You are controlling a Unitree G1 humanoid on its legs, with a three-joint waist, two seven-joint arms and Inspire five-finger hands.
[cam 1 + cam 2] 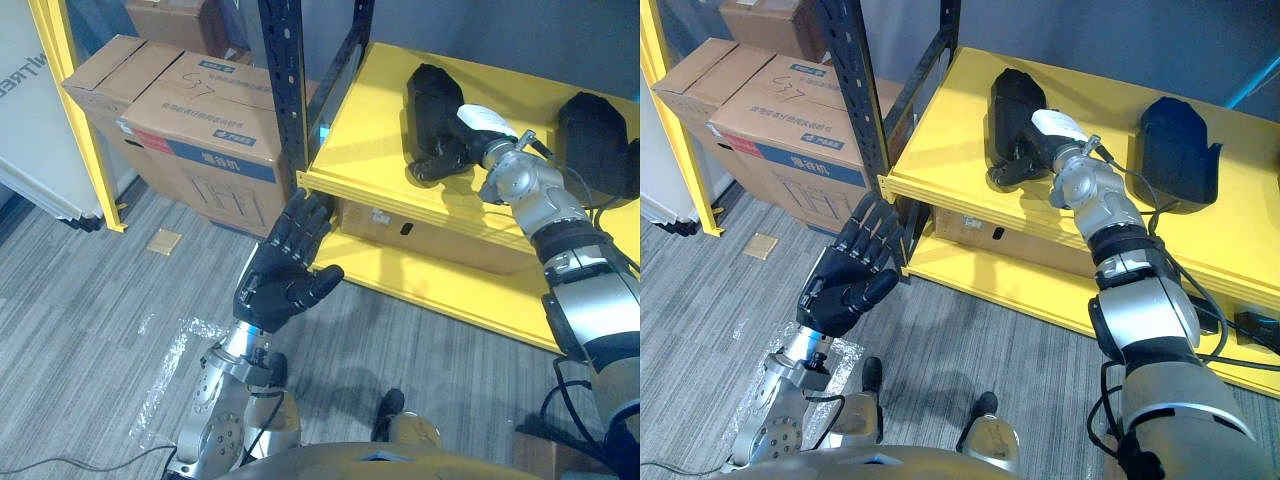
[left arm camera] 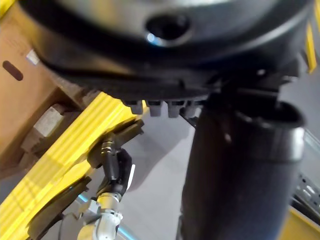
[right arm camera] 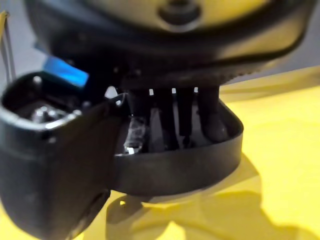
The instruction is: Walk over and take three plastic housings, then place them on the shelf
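Two black plastic housings lie on the yellow shelf [image 1: 365,130]. The nearer housing [image 1: 430,88] sits at the shelf's left part, and my right hand [image 1: 452,142] is on it. In the right wrist view its fingers [image 3: 185,110] reach inside the housing's rim [image 3: 195,167] while the thumb [image 3: 45,165] stays outside, pinching the wall. The second housing [image 1: 595,135] stands apart, further right on the same board. My left hand [image 1: 285,265] hovers open in front of the shelf's left corner, fingers spread and holding nothing.
A black perforated upright [image 1: 290,80] stands at the shelf's left corner, close to my left hand. Cardboard boxes [image 1: 200,120] are stacked on the floor to the left, beside a yellow post [image 1: 75,110]. A box [image 1: 440,235] sits on the lower board. Clear wrap [image 1: 170,360] lies on the carpet.
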